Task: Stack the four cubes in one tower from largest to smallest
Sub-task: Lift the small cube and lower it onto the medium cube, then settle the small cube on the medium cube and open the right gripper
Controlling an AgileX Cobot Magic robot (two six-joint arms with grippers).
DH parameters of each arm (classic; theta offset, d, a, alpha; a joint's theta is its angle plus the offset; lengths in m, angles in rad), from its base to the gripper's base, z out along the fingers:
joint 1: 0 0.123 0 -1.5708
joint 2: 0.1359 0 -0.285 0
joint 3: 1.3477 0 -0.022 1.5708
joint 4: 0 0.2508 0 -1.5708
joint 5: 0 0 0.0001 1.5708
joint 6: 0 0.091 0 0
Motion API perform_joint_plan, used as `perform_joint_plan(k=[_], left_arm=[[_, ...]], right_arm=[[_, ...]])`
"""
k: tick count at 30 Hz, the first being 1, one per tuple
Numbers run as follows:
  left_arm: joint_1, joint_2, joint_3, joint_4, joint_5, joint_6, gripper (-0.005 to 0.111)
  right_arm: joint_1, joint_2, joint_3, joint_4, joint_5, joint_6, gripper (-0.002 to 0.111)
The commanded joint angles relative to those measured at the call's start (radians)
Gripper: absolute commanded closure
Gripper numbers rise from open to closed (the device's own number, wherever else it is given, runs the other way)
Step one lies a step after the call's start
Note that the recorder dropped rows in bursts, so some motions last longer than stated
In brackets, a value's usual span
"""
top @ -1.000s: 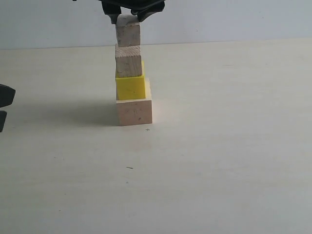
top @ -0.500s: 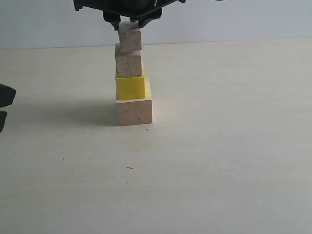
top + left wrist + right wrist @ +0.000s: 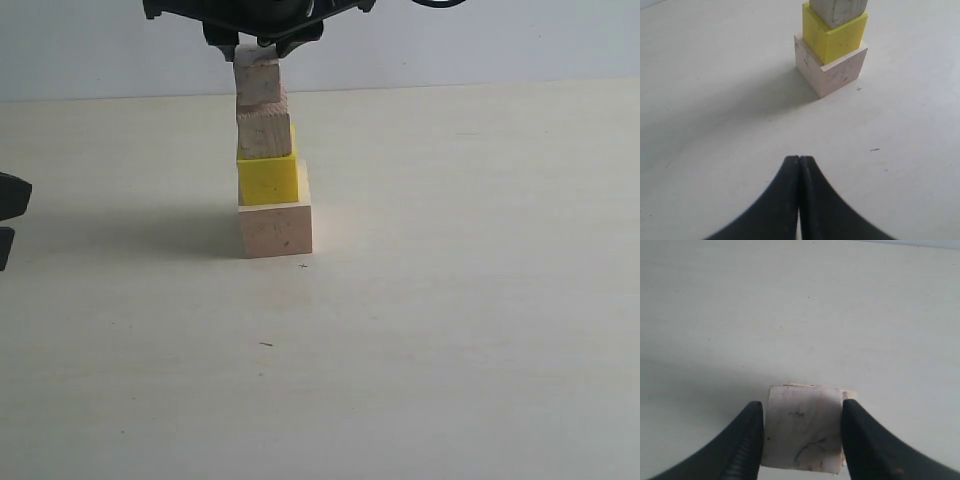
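**Small cube clamped at the top of the column**

My right gripper [image 3: 258, 48] sits at the top edge of the exterior frame, left of centre. Its two dark fingers [image 3: 747, 440] are closed on opposite sides of the small wood cube [image 3: 259, 82]. The cube's underside appears to meet the medium wood cube [image 3: 264, 135] and sits a touch to the left on it. I cannot tell whether its weight rests there.

Below the medium cube comes the yellow cube [image 3: 268, 180], and under that the large wood cube [image 3: 276, 230], flat on the pale table [image 3: 450, 350]. All four form one column in the upper middle of the frame.

My left gripper [image 3: 799, 167] holds nothing, its jaws pressed tip to tip. It hangs over bare table well apart from the tower, at the left edge of the exterior frame.
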Motion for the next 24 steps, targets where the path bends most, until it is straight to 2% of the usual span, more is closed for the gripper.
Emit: perform_joint_plan(k=[1,24], left_arm=[[-0.002,-0.004,0.002,-0.003,-0.009,0.001,0.106],[-0.002,-0.004,0.002,-0.003,-0.009,0.001,0.106]], right_arm=[[0.001,-0.005,-0.008,-0.004,-0.010,0.005,0.108],[0.001,0.012,-0.008,-0.012,0.008,0.015,0.108]])
